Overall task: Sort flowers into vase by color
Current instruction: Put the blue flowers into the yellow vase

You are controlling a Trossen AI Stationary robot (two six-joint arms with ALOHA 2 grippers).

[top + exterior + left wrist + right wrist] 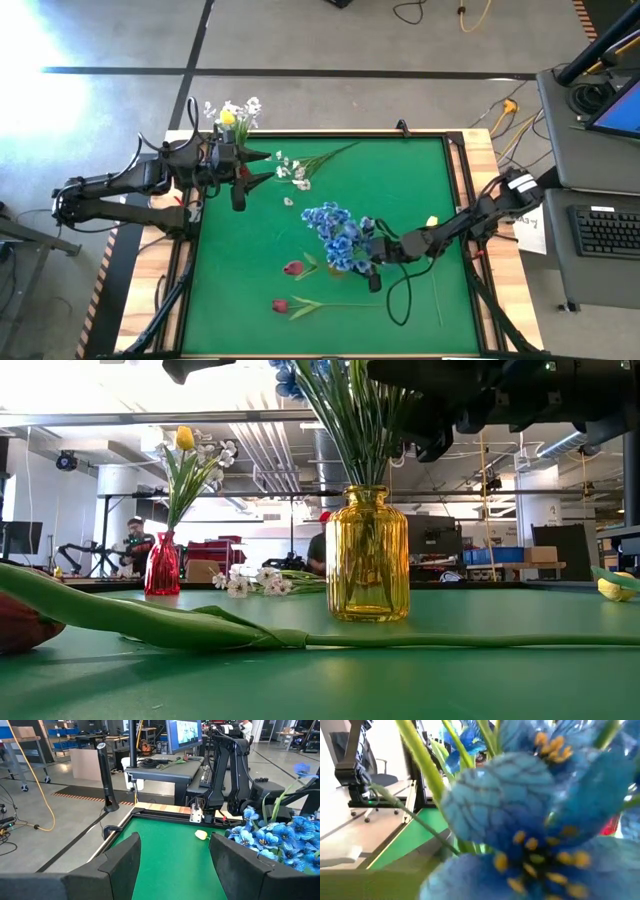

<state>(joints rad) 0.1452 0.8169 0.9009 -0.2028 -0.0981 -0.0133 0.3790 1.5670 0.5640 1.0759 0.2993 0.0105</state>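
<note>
Right pincer [372, 252] state unclear beside blue flowers [338, 235]; amber vase [367, 554] only at table level.

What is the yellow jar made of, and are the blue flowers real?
The yellow jar looks like glass: shiny and see-through, with green stems showing inside it. The blue flowers seem to be fake, probably cloth: close up in the right wrist view, a petal shows stiff, printed-looking veins and neat yellow bead-like centers. That is only how they look.
</note>
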